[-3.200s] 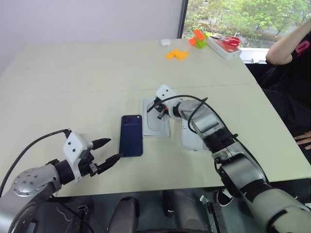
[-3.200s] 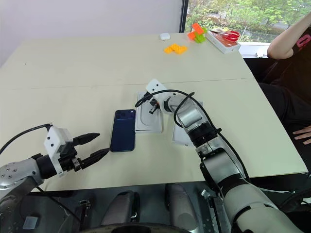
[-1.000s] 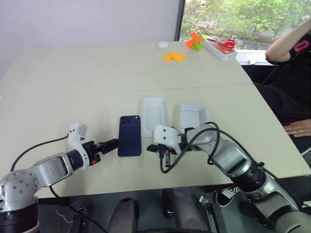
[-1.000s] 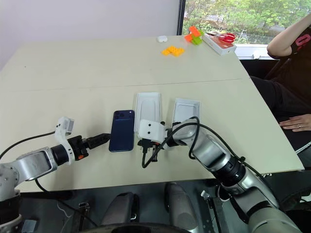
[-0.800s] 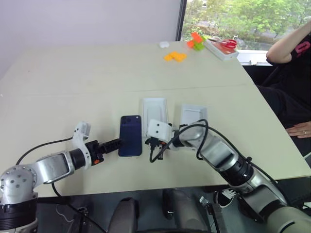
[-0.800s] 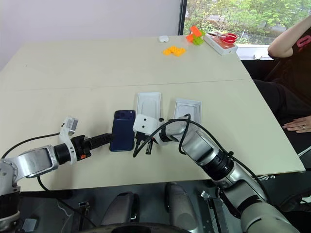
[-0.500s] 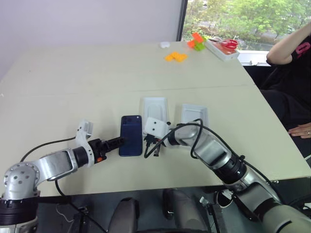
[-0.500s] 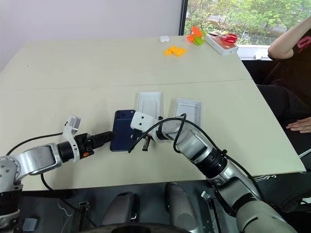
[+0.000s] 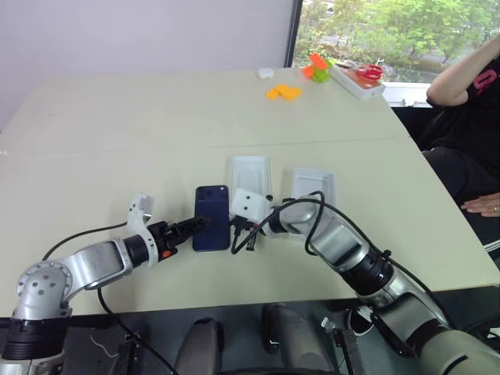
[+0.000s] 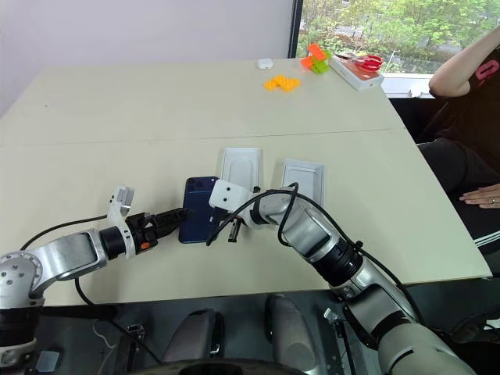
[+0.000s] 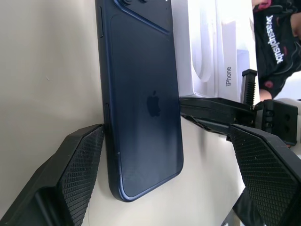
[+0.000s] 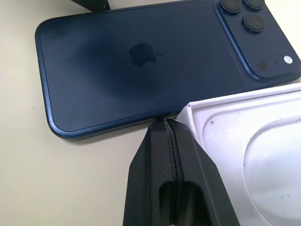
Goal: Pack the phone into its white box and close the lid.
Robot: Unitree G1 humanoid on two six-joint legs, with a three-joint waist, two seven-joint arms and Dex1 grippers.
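Phone (image 9: 212, 227), flat on desk (image 9: 117, 141): left end effector (image 9: 191, 226) spread astride; right end effector (image 12: 170, 136) pressed together, should steady its edge during the pinch.

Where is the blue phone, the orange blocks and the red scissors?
phone (image 9: 211, 217), left eye view, middle of its dark blue back.
orange blocks (image 9: 283, 92), left eye view, middle of the pile.
red scissors (image 10: 365, 58), right eye view, on the handles.
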